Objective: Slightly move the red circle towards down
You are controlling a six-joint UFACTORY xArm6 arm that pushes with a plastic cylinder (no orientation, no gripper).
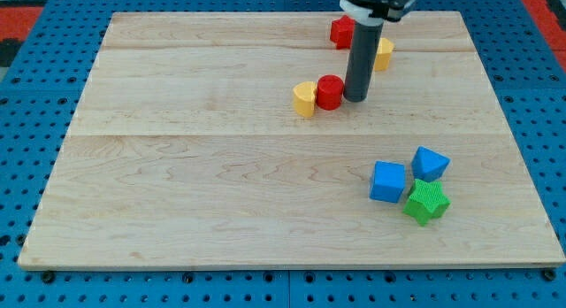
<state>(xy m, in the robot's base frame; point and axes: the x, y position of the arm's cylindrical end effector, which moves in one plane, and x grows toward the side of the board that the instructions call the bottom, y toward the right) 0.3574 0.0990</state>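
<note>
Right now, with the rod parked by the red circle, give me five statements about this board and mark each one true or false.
1. My tip sits just to the view's right of the red circle. True.
2. A yellow block lies against the red circle on its left side in the view. True.
3. The green block is at the view's top left corner of the board. False: it is at the lower right, next to the two blue blocks.
4. There are three blue blocks on the board. False: only two show.
5. A second red block lies near the view's top edge, partly behind the rod. True.
</note>
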